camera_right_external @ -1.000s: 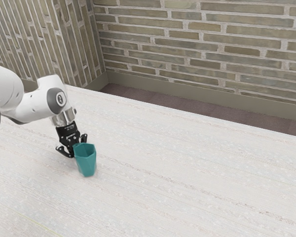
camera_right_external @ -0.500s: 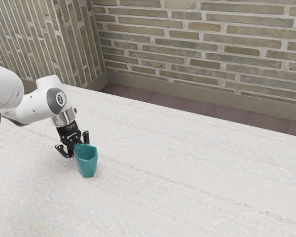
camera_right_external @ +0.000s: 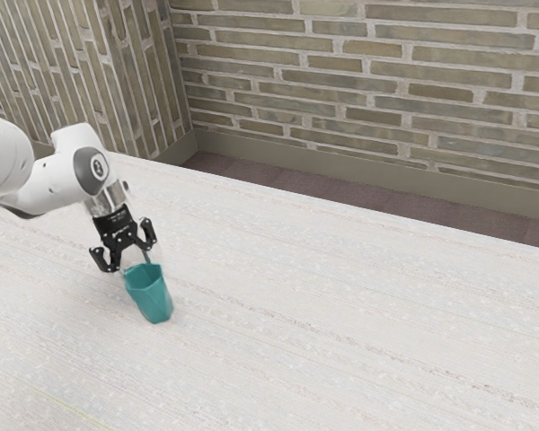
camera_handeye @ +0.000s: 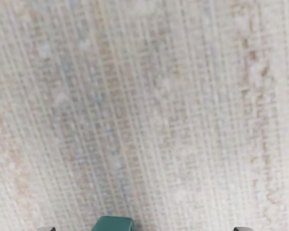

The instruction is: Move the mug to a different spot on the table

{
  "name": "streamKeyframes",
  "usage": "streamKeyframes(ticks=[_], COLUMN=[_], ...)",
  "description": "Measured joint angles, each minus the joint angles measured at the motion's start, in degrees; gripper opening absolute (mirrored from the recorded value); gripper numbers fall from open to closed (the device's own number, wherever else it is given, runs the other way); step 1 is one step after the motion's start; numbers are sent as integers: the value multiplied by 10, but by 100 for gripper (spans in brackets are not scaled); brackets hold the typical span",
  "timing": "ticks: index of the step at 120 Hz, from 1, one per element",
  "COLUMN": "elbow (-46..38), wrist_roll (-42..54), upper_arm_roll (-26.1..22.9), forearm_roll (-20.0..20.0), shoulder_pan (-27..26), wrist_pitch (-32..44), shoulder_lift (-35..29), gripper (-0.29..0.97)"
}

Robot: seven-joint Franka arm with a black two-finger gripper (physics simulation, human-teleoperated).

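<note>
Exterior view, left of the frame: the black two-finger pincer (camera_right_external: 126,255) hangs with its fingers spread, pinching nothing. Just beneath them is the rim of the teal faceted mug (camera_right_external: 148,293); whether a fingertip touches that rim I cannot tell. The mug sits on the pale woven-textured worktop (camera_right_external: 359,314) at lower left, far from the brick walls. With the jaws apart, the mug's weight seems to rest on the worktop rather than the arm. In the wrist view, a sliver of teal mug (camera_handeye: 112,224) shows directly under the hand.
</note>
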Motion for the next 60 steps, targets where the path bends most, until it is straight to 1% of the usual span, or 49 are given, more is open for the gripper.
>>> streamKeyframes(ticks=[24, 32, 36, 41, 48, 56, 60], elbow=[23, 26, 27, 28, 61, 116, 128], wrist_roll=[7, 10, 11, 13, 26, 65, 86], upper_arm_roll=[19, 29, 33, 35, 17, -55, -76], forearm_roll=[2, 3, 9, 32, 89, 158, 190], shoulder_pan=[0, 1, 1, 1, 6, 27, 17], wrist_pitch=[-3, -7, -14, -31, -85, -162, -192], shoulder_lift=[-18, -42, -66, -111, -177, -234, -261], gripper=[47, 48, 48, 51, 55, 59, 60])
